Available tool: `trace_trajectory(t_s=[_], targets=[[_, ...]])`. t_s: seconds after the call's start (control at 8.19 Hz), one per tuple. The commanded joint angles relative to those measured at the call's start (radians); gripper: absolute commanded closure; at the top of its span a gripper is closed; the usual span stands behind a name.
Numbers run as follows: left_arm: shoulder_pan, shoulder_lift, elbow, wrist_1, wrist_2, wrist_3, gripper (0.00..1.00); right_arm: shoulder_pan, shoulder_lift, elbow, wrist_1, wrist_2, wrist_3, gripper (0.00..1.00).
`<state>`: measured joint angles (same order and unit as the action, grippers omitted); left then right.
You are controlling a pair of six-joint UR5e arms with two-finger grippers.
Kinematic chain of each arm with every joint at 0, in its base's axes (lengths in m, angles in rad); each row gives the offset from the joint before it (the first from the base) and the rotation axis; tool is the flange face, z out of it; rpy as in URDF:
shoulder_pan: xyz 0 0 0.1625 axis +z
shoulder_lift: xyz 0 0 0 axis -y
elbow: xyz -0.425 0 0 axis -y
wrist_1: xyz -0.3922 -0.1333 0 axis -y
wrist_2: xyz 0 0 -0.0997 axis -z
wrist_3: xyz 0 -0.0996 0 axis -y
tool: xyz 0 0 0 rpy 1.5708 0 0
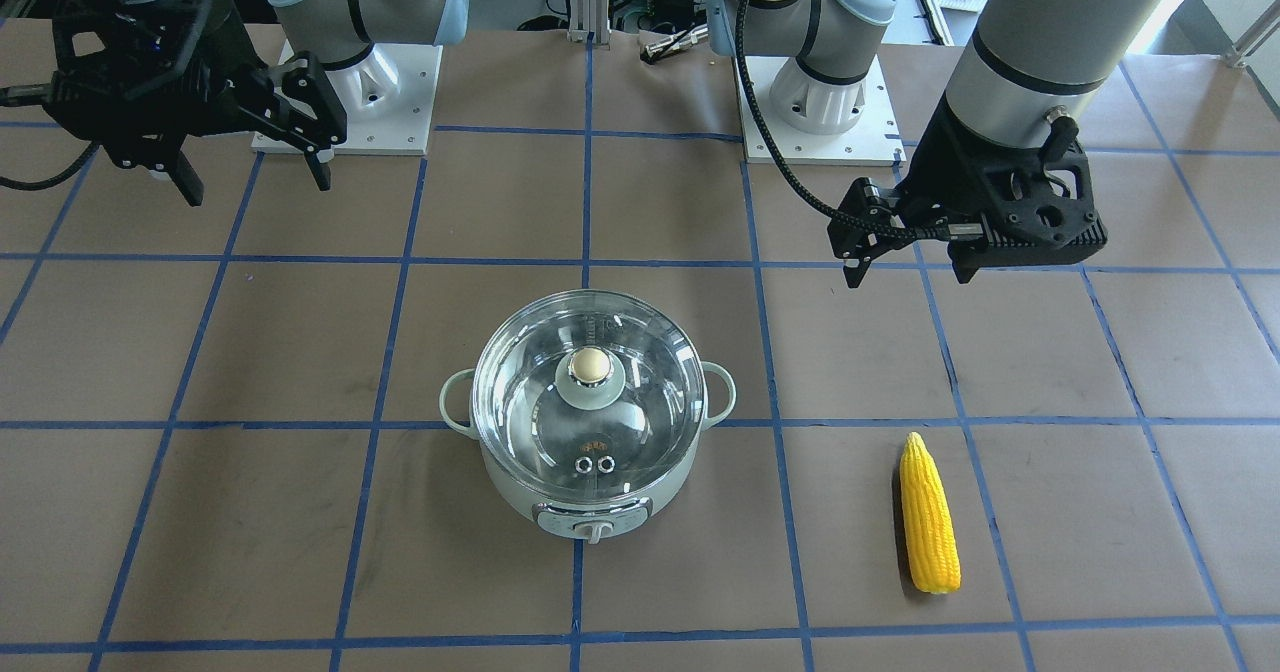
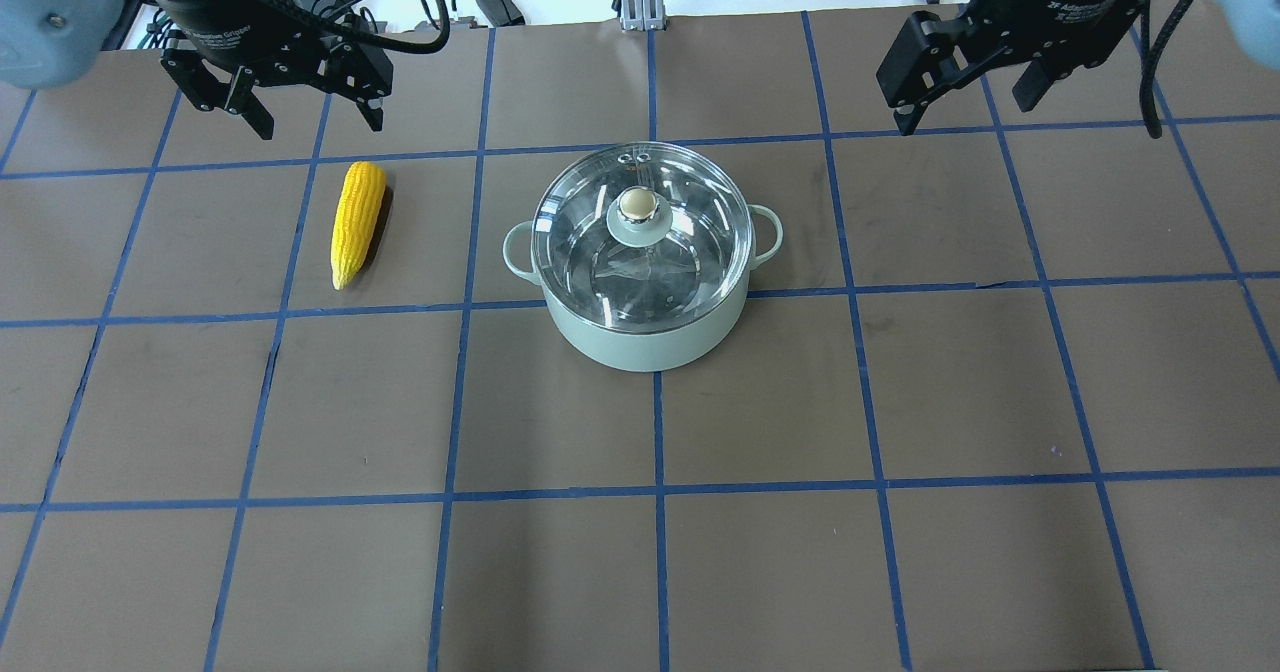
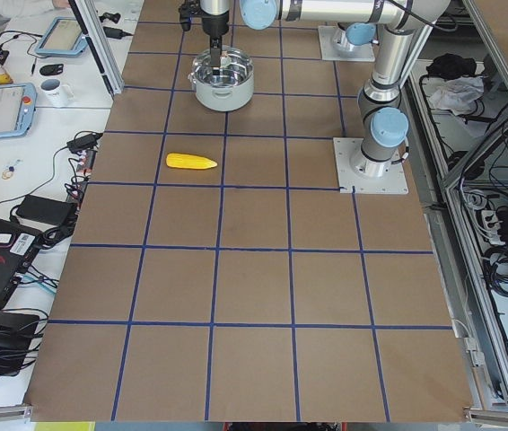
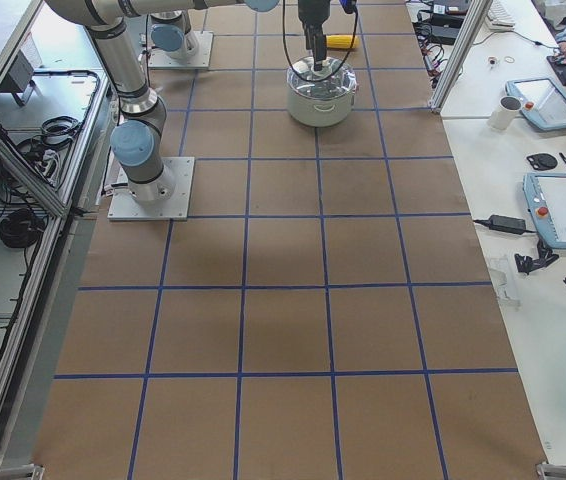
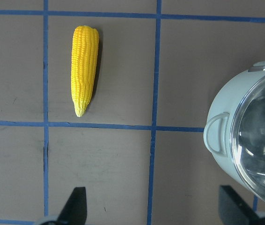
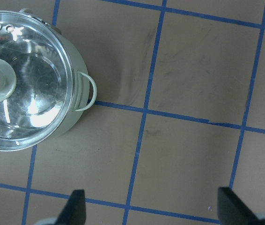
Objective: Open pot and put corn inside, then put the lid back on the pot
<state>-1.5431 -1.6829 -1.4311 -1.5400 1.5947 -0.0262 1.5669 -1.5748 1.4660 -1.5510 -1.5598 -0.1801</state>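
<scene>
The mint-green pot [image 2: 650,344] stands mid-table with the glass lid [image 2: 690,252] on it, beige knob up. The pot also shows in the front view [image 1: 520,492] under its lid [image 1: 645,417]. The yellow corn [image 2: 357,220] lies on the brown table to the pot's left, its tip toward the robot, and shows in the front view [image 1: 928,517]. My left gripper [image 2: 320,128] hangs open and empty above the table on my side of the corn; its wrist view shows the corn [image 5: 84,65] and the pot's handle side [image 5: 219,126]. My right gripper [image 2: 965,112] hangs open and empty nearer me than the pot and to its right; its wrist view shows the lid [image 6: 34,93].
The brown table carries a blue tape grid. The two arm bases stand on white plates [image 1: 345,112] [image 1: 815,112] at the robot's edge. Side benches with tablets [image 3: 3,112], mugs and cables run along the table's far side.
</scene>
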Motion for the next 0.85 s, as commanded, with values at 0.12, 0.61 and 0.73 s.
trace_trajectory(t_s=[0.12, 0.61, 0.73], targets=[[0.001, 0.000, 0.000, -0.002, -0.001, 0.015, 0.00, 0.002, 0.007, -0.004, -0.014, -0.013, 0.091, 0.00], [0.076, -0.040, -0.008, 0.040, 0.004, 0.248, 0.00, 0.080, 0.102, -0.082, -0.063, -0.029, 0.296, 0.00], [0.125, -0.072, -0.011, 0.082, 0.004, 0.268, 0.00, 0.173, 0.160, -0.085, -0.134, -0.034, 0.382, 0.00]])
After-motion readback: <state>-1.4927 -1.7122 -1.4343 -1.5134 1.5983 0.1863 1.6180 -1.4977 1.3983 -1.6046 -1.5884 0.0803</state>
